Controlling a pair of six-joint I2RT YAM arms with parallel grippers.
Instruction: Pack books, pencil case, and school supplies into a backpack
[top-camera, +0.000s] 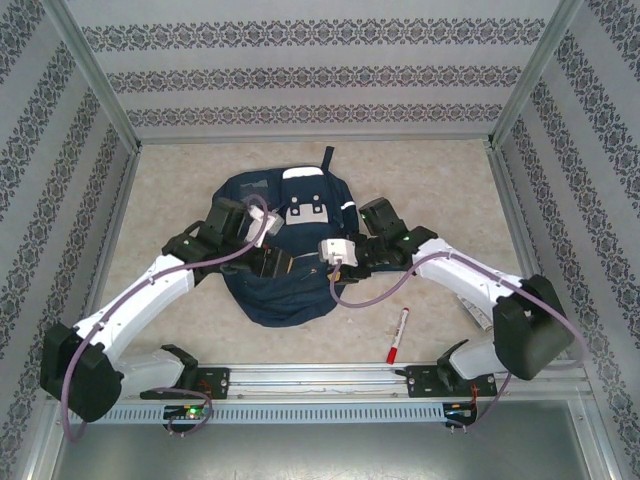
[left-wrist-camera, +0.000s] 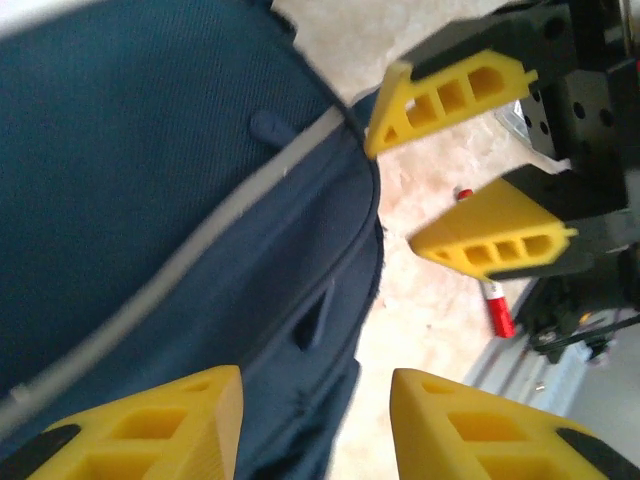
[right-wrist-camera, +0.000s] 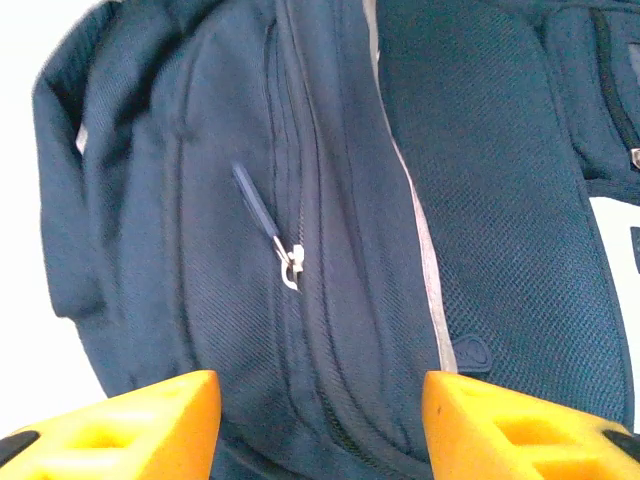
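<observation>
marker (top-camera: 398, 335) lies on table (top-camera: 430, 185) beside navy backpack (top-camera: 290, 300).

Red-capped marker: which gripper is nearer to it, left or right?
Right. The right gripper is by the backpack, on the side facing the marker; the left gripper is further away, with the right gripper between it and the marker.

A navy-blue backpack (top-camera: 288, 300) lies at the centre of the beige surface (top-camera: 420, 180). The left arm (top-camera: 150, 290) and the right arm (top-camera: 470, 275) reach over its middle from either side. A marker pen (top-camera: 399, 334) lies just right of the backpack's lower edge.
</observation>
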